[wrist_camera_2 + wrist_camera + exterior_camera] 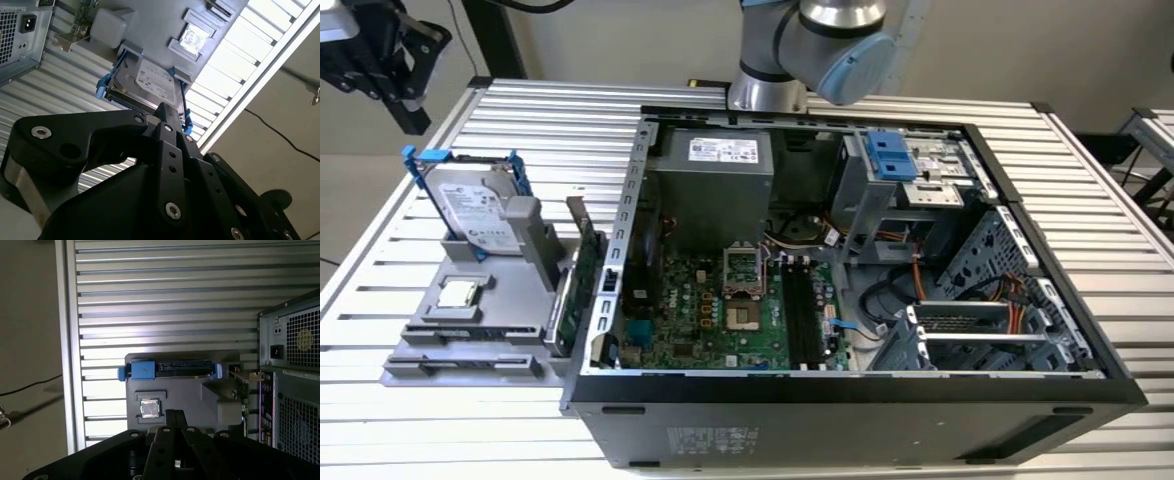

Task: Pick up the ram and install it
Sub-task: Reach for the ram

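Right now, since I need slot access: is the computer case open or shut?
Open. In the exterior view the computer case has no cover on top, and its motherboard and black slots lie exposed.

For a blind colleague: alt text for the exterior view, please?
An open black computer case lies on a slatted aluminium table, its green motherboard exposed. At the exterior view's left, a grey parts holder carries a silver hard drive in a blue frame; the black gripper hangs above.
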You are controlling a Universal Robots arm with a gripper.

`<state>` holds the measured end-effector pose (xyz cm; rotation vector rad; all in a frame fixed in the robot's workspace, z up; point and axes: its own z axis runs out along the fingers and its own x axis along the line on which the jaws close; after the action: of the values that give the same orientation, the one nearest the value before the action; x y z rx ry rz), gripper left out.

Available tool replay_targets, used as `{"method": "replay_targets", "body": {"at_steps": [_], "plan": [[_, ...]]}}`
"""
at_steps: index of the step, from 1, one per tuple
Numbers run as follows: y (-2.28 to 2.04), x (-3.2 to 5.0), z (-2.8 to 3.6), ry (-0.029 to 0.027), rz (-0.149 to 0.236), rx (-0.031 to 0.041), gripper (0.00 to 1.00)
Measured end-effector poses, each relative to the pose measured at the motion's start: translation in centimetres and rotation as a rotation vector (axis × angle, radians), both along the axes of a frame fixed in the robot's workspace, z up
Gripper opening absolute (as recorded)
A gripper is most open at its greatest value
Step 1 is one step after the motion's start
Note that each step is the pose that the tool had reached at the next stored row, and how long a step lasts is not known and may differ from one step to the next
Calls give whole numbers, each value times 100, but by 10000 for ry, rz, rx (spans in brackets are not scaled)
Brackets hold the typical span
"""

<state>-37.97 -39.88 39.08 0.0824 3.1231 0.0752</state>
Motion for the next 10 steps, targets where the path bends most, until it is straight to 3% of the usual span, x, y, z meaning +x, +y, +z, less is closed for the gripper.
{"method": "replay_targets", "body": {"at_steps": [10], "plan": [[-90,0,-6,0,0,0,0]]}}
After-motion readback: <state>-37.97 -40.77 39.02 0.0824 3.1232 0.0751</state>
